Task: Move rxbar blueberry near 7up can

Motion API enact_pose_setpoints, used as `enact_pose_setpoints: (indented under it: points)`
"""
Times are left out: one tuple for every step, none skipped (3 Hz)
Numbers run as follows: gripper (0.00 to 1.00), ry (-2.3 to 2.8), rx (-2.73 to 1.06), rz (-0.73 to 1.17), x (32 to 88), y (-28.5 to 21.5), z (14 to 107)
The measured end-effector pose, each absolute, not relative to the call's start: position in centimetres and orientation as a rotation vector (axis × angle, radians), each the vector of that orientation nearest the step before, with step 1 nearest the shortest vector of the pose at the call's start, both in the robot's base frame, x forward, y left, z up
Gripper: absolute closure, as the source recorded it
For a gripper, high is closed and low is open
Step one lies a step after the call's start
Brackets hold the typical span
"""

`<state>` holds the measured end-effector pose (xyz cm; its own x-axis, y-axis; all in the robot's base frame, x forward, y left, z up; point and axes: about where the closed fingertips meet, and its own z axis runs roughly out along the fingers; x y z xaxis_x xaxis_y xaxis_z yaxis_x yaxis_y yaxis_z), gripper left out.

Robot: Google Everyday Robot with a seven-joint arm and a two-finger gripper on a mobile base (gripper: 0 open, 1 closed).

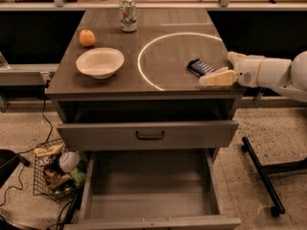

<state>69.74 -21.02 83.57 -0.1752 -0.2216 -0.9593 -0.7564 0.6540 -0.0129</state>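
Pincer (217, 69) beside rxbar blueberry (200, 67), arm (283, 73) cut off at right edge

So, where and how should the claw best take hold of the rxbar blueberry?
Grip the rxbar blueberry across its narrow width, near the middle, coming from above: it lies flat on the table, so only its long edges offer a hold. The claw sits close beside it, by the table's front corner.
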Motion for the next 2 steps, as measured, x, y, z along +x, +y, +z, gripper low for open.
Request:
enact_pose_setpoints:
  points:
    - [0.0, 1.714, -0.823, 0.602, 69.81, -19.99, 83.09]
    - [0.15, 1.731, -0.846, 0.597, 69.77, -19.28, 82.29]
